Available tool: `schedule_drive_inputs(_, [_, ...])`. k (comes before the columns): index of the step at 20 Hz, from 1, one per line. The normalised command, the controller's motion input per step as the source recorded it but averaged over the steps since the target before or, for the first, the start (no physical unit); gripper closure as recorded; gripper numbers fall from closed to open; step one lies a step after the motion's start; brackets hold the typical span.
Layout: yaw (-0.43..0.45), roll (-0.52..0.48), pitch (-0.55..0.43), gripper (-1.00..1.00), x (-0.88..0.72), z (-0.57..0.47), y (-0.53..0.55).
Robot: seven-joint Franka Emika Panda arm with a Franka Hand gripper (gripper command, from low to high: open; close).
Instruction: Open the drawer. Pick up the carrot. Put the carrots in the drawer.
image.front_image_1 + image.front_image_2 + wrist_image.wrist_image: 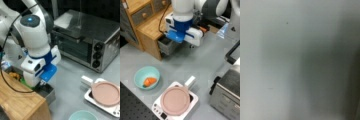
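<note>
The arm fills the upper left in one front view and the upper middle in the other, its gripper (43, 82) lowered at the open drawer (48, 92) that juts from the wooden cabinet (20, 102); whether its jaws are wide or narrow cannot be told. The oven (87, 37) sits at upper right. A pink plate (175, 100) rests on a white cooktop (193, 100). The carrot (149, 81) lies in the teal bowl (138, 75), lower left. The wrist view shows only grey blur.

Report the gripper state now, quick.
Gripper: down at the drawer by the wooden cabinet; open or shut cannot be told. The carrot lies in the teal bowl.
</note>
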Motion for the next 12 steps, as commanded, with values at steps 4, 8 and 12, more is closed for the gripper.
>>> schedule_drive_inputs(4, [-0.061, 0.089, -0.061, -1.00, 0.05, -0.06, 0.11])
schedule_drive_inputs(8, [-0.061, 0.089, -0.061, -1.00, 0.05, -0.06, 0.11])
schedule_drive_inputs(12, [-0.061, 0.089, -0.061, -1.00, 0.05, -0.06, 0.11])
